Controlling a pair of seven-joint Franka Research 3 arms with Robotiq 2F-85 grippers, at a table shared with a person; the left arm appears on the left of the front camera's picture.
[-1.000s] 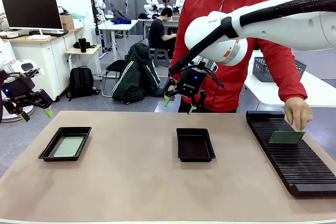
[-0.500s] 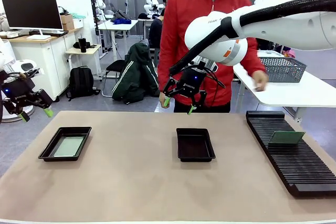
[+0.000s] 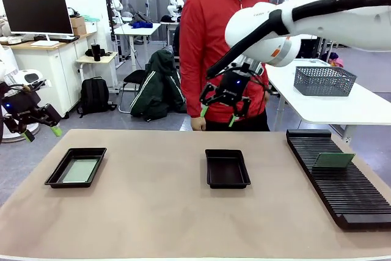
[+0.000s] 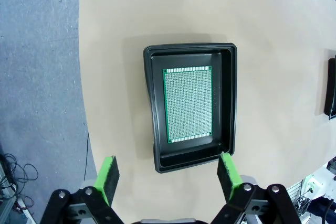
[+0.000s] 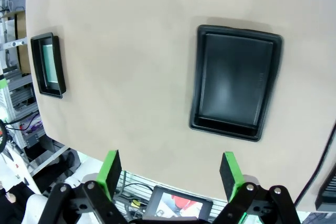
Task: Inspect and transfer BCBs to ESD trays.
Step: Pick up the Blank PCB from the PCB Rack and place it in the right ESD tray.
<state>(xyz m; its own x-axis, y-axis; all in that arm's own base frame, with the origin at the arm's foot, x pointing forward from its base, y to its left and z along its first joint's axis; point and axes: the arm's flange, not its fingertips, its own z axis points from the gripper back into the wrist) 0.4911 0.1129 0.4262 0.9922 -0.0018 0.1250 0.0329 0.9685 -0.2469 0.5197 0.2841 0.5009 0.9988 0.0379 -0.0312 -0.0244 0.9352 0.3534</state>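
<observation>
The left end effector (image 3: 41,133) and right end effector (image 3: 218,116) both gape open, empty — the right one raised over the middle ESD tray (image 3: 227,184). One BCB (image 3: 80,170) lies in the left ESD tray (image 3: 55,181); a second BCB (image 3: 333,160) leans on the ribbed rack (image 3: 342,200).

The table (image 3: 153,218) top is a matt tan sheet, smooth and without sheen. At 9 o'clock on it, the first tray (image 4: 228,98) is black plastic with a faint gloss along rim and walls; the board (image 4: 188,104) on its floor is matt green, finely dotted in a regular grid. The centre tray (image 5: 233,82) is the same black plastic, its floor semi-matt. At 3 o'clock, the rack (image 3: 342,194) is matt black ribbed plastic. The pads (image 4: 107,174) of the left gripper (image 4: 167,163) are matt green. The right arm (image 3: 342,29) shell is glossy white plastic.
</observation>
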